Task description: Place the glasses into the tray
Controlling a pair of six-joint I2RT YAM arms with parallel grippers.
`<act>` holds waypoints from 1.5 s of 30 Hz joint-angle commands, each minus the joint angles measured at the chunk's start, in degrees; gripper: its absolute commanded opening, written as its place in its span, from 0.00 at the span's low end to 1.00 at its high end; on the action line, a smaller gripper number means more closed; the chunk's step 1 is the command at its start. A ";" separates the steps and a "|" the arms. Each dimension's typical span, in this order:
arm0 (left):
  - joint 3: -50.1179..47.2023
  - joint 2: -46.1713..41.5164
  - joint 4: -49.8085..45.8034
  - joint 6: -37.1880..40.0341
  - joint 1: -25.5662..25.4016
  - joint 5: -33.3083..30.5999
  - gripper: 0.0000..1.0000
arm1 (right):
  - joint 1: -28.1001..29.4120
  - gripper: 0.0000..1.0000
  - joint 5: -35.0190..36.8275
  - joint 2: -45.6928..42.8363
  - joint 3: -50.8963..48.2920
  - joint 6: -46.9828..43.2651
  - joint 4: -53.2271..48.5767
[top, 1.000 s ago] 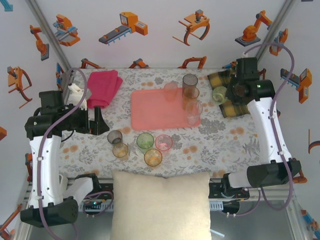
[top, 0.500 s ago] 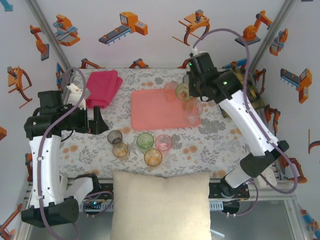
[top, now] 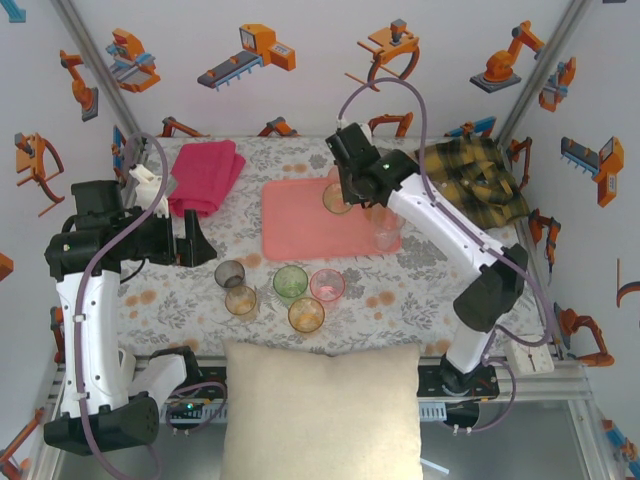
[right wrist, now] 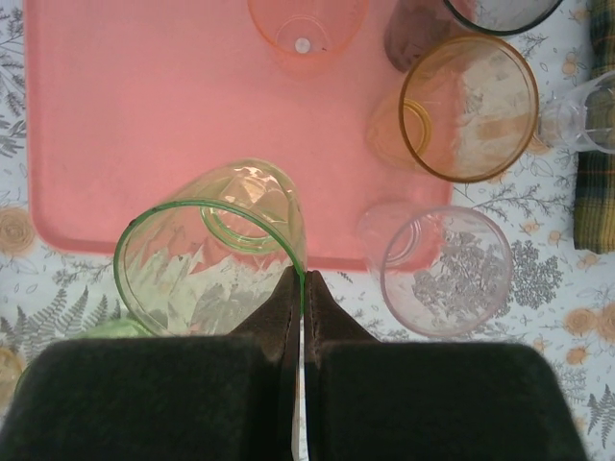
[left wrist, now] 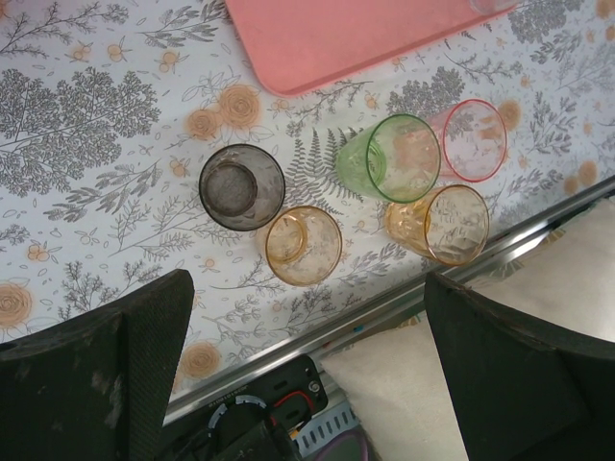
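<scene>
my right hand point(right wrist: 300, 280) is pinched together on the rim of a green glass point(right wrist: 216, 245), the wall caught between the two fingers. the glass is over the tray point(right wrist: 144, 115), toward its 6 o'clock edge in my wrist view. at 12 o'clock on the tray stands a pink glass point(right wrist: 306, 27). at 2 o'clock there's an amber glass point(right wrist: 468, 108), with a smoky glass point(right wrist: 500, 8) just past it. a clear glass point(right wrist: 447, 271) sits at 3 o'clock of my fingers, right at the tray's corner, and i can't quite tell whether its base is on the tray or off it. from above, my left hand point(top: 200, 243) hovers at 9 o'clock of the tray, fingers spread wide apart, nothing between them. under it on the table point(left wrist: 86, 115), at 6 o'clock of the tray: a grey tumbler point(left wrist: 241, 186), an amber tumbler point(left wrist: 304, 246), a green tumbler point(left wrist: 389, 158), a pink tumbler point(left wrist: 468, 140) and a second amber tumbler point(left wrist: 444, 224).
</scene>
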 commanded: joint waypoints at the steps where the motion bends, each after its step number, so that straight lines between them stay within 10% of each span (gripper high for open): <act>1: 1.05 -0.28 0.05 -0.65 0.39 1.44 0.97 | -0.10 0.00 2.74 3.37 0.31 0.21 2.98; 45: -0.83 -1.22 0.22 -0.41 0.57 1.46 0.97 | -6.83 0.00 -2.43 18.93 5.29 3.91 2.89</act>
